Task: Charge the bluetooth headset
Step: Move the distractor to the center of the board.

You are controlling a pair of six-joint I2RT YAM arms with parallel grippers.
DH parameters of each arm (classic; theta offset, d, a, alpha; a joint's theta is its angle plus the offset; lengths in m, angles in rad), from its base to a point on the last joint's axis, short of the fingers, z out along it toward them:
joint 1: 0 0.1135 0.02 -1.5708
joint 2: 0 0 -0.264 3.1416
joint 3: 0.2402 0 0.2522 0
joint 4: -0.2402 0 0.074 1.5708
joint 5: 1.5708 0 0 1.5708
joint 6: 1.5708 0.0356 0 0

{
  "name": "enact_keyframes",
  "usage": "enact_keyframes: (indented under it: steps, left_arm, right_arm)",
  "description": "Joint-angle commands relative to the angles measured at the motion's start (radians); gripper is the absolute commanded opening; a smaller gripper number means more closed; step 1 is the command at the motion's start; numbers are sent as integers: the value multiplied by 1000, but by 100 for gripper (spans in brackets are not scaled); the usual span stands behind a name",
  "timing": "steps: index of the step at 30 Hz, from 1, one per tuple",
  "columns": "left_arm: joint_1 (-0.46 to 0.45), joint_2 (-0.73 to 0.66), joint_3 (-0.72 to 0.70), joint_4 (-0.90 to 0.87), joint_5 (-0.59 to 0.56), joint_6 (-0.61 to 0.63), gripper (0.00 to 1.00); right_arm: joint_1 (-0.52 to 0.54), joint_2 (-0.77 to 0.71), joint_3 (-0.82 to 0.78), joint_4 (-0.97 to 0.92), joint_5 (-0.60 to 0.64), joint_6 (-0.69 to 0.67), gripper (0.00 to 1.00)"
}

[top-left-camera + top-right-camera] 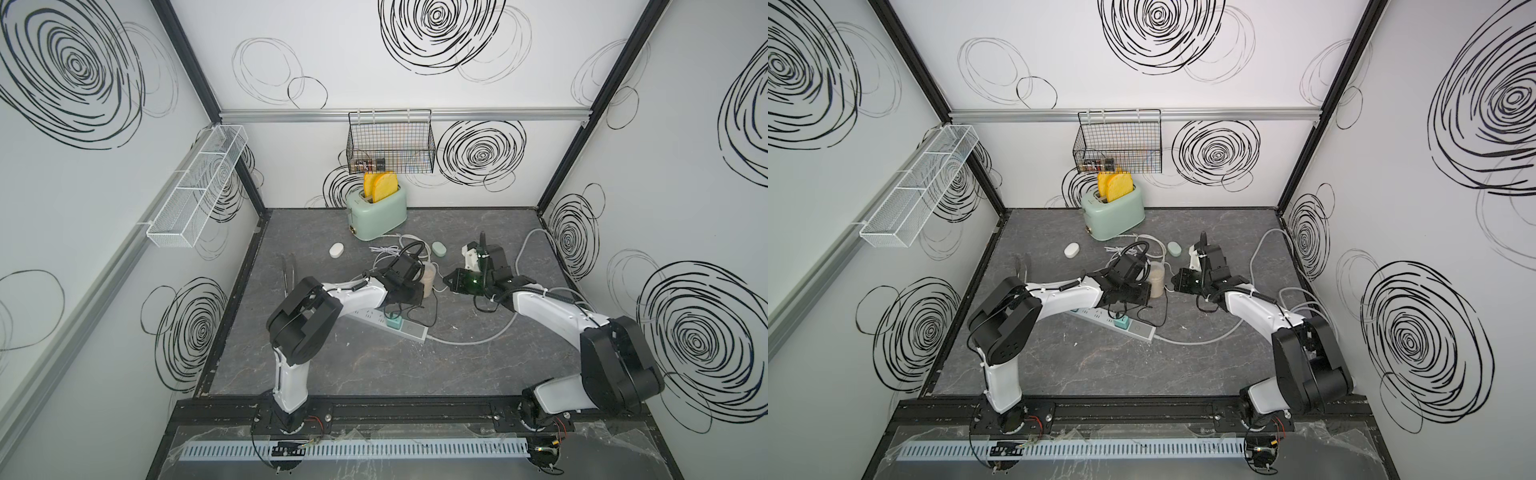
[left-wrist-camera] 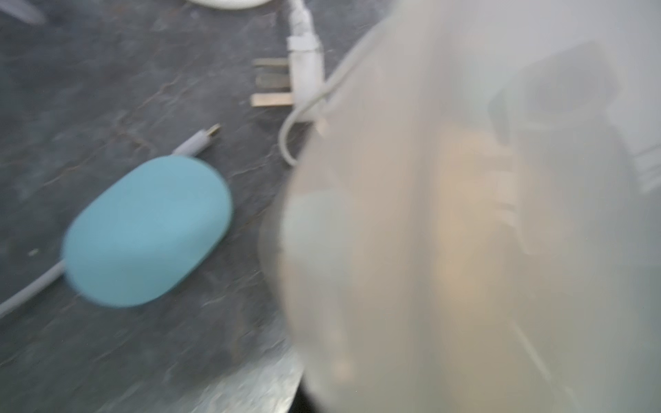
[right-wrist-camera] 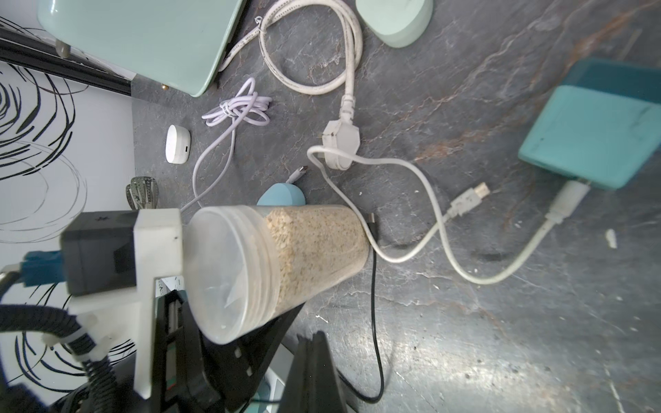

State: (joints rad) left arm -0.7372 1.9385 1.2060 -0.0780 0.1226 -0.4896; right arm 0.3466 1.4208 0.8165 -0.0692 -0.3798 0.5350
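The marks on the power strip (image 1: 409, 329) are too small to read. The blue earbud case (image 2: 146, 232) lies flat on the table (image 1: 374, 365), just beside the jar of grains (image 1: 429, 280). It is hidden in both top views. One of its round ends points at a loose cable tip (image 2: 214, 130). A white earbud case (image 1: 337, 250) and a green earbud case (image 1: 439, 248) lie near the toaster (image 1: 378, 214). The left gripper (image 1: 417, 294) is right by the jar with its jaws together. I cannot tell if it holds anything. The right gripper (image 1: 446, 282) is pinched closed.
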Motion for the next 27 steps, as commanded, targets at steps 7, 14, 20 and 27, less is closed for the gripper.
enact_keyframes:
  steps: [7, 14, 20, 27]
  left_arm:
    - [-8, 16, 40, 58, 59, -7, 12]
    - [23, -197, -113, -62, 26, -3, 13]
    - [86, -375, -237, -103, 49, -15, 14]
    - [129, -534, -277, -124, 50, 0, 15]
  right_arm:
    - [-24, -57, -73, -29, -45, -30, 3]
    - [16, -26, -121, 86, -101, -29, 5]
    - [98, 44, -147, 208, -68, 25, 3]
    - [162, 107, -245, 505, 11, 193, 4]
